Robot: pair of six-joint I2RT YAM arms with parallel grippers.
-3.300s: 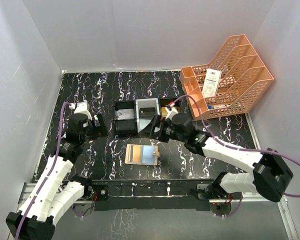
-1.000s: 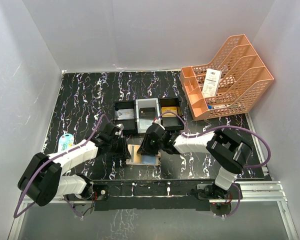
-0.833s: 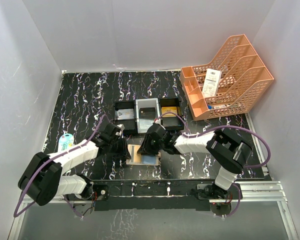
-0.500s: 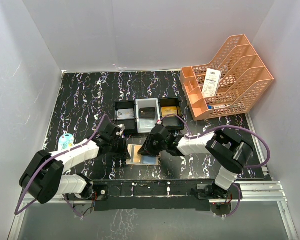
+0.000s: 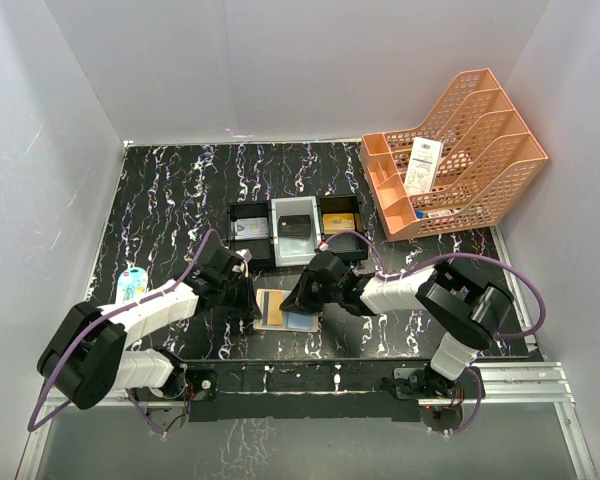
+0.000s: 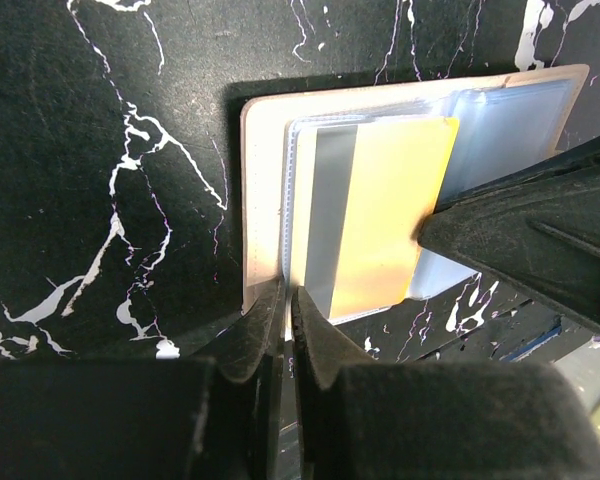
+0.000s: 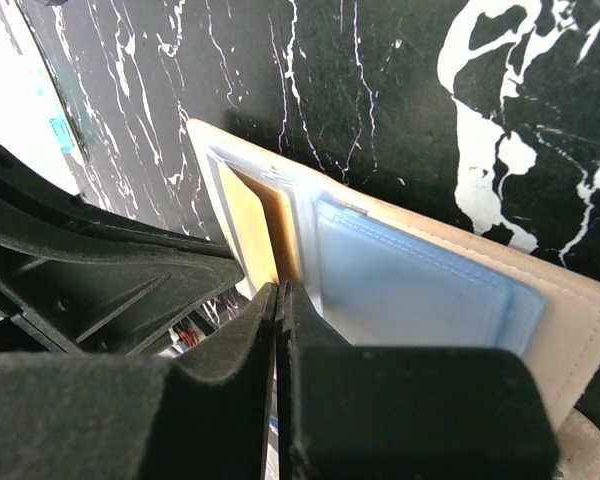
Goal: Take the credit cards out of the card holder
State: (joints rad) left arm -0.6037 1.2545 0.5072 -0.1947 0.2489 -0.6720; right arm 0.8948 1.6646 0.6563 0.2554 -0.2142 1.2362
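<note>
The tan card holder lies open on the black marbled table between both arms. A gold credit card with a grey stripe sticks partly out of its clear sleeve, beside pale blue slots. My left gripper is shut on the card holder's near-left edge, pinning it down. My right gripper is shut on the free edge of the gold credit card; one of its fingers meets that card's edge in the left wrist view. In the top view both grippers hide part of the card holder.
A black-and-grey three-compartment tray stands just behind the card holder, with a card in each compartment. An orange file rack holding a white receipt stands at the back right. A small pale blue item lies at the left.
Both grippers have closed: the left on the card holder's edge, the right on the gold card. The right gripper has shifted slightly nearer.
</note>
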